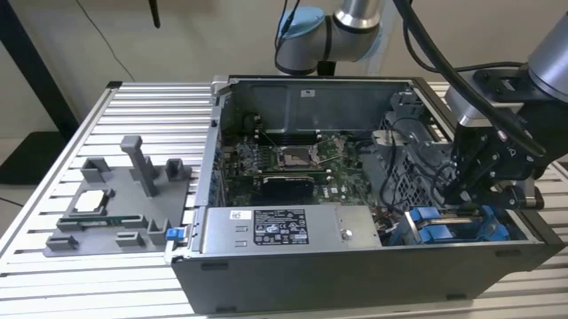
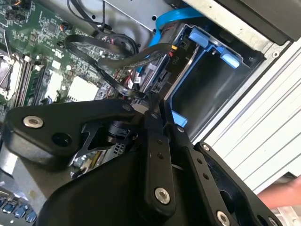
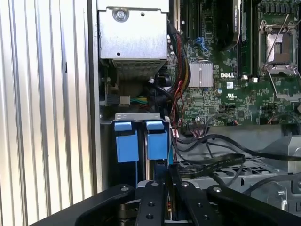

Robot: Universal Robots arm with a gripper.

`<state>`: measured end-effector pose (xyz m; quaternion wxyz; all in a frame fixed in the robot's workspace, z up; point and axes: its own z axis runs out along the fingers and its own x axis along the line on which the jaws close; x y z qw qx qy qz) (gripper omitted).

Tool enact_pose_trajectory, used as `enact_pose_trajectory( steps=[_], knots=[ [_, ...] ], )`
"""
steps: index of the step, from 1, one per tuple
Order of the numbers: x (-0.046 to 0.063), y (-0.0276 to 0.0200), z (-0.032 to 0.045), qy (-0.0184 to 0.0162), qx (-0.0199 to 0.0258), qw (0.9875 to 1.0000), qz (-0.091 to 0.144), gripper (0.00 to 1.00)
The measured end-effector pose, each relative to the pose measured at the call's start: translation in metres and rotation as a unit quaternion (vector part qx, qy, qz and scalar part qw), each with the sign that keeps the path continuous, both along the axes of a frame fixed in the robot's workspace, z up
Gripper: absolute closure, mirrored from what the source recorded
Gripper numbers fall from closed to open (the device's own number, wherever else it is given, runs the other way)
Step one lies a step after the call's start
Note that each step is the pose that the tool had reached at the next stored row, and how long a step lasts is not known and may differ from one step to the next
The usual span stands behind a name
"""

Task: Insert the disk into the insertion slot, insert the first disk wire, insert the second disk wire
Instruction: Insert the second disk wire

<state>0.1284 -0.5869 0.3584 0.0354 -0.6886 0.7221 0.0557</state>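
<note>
Black hand (image 2: 157, 106) pinches a cable at the insertion slot (image 2: 207, 80).

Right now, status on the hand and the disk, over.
Hand down at the drive bay, among black cables. Disk seated in the blue-railed insertion slot. Cables crowd the hand.

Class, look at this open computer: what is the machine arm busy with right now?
The gripper is down inside the open computer case, at the drive slot with the blue rails, near the corner on the exterior view's right. In the second wrist view its fingers are closed on a dark cable beside the disk, which sits in the slot.
</note>
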Motion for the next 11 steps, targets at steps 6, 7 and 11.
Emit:
enact_pose_trajectory(
  steps=[6,7,11],
  knots=[
    [0.007,-0.0002,-0.0036,0.0000,-0.0001,1.0000,0.000,1.00],
    [0.008,-0.0002,-0.0045,0.0000,0.0000,1.0000,0.000,1.00],
    [0.012,-0.0002,-0.0074,0.0000,-0.0001,1.0000,0.000,1.00]
  ],
)
